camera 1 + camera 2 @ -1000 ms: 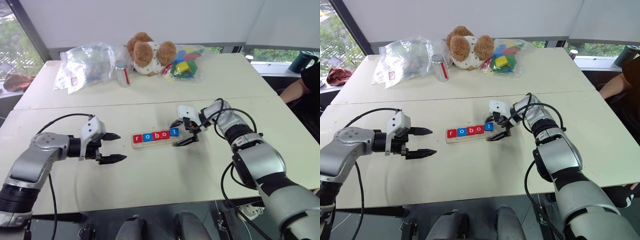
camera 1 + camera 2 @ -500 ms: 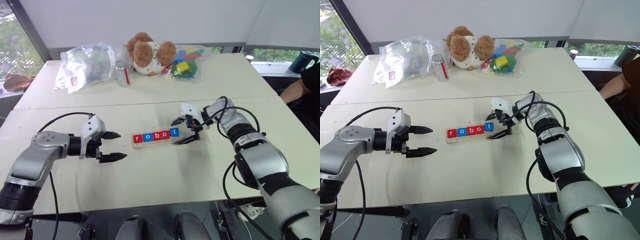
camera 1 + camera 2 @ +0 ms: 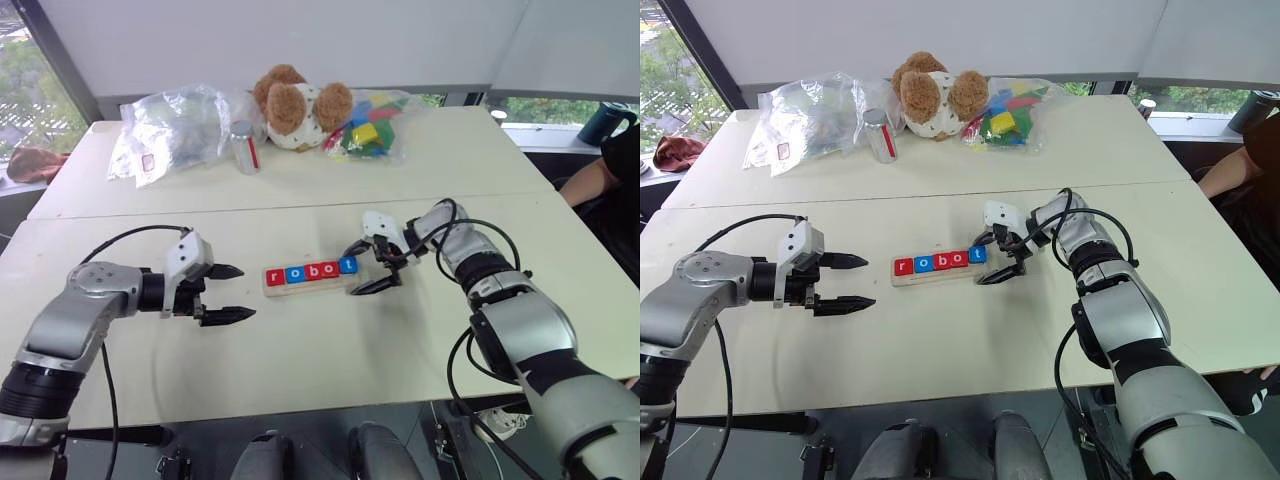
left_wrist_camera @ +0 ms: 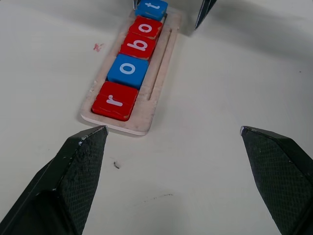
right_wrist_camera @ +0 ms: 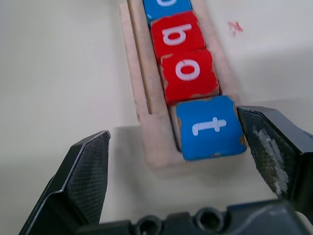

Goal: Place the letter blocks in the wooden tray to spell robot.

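The wooden tray (image 3: 307, 287) lies mid-table, and the letter blocks in it read r (image 3: 275, 277), o (image 3: 294, 274), b (image 3: 311, 271), o (image 3: 329, 269), t (image 3: 347, 265). My right gripper (image 3: 352, 270) is open and straddles the tray's right end. In the right wrist view, one of its fingers (image 5: 274, 147) stands close beside the blue t block (image 5: 211, 126), and nothing is gripped. My left gripper (image 3: 246, 292) is open a short way left of the tray, pointing at its r end (image 4: 115, 100) with nothing between its fingers.
Along the far side of the table stand a clear plastic bag (image 3: 170, 130), a metal can (image 3: 243, 147), a teddy bear (image 3: 300, 105) and a bag of coloured toy blocks (image 3: 370, 125). A person's arm (image 3: 598, 178) shows at the right edge, beside a dark cup (image 3: 605, 122).
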